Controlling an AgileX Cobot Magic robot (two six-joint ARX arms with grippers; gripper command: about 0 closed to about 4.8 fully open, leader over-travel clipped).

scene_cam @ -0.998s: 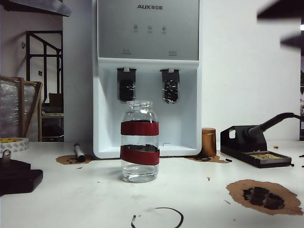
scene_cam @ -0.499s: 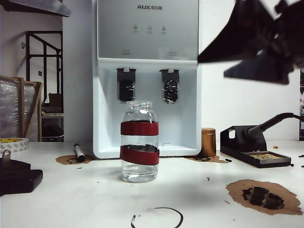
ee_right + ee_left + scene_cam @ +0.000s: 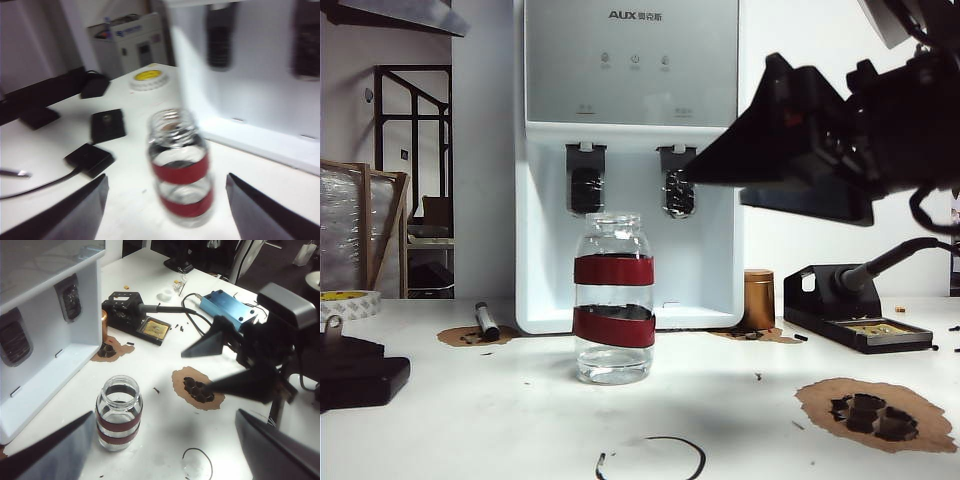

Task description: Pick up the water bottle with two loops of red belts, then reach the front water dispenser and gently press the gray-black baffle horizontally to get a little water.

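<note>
The water dispenser [image 3: 630,160] stands at the back of the desk [image 3: 470,420], one unit with two gray-black baffles in its bay, both untouched. The right tool [image 3: 715,175] has swept down from the upper right corner of the exterior view within the last second and now hangs level with those baffles, above and to the right of the water bottle [image 3: 614,298]; its fingers stand apart with nothing between them, and its own camera frames the bottle between the two dark fingers. I judge this to be the approach to the pick: the grasp has not begun and the arm has more descent to make. The left tool [image 3: 160,450] is spread wide and empty over the front of the desk, near the bottle. There is one bottle, upright near the middle of the desk just in front of the dispenser, with two red bands and a little clear water [image 3: 613,372] at its bottom. One small copper cylinder [image 3: 759,298] stands by the dispenser's right corner.
</note>
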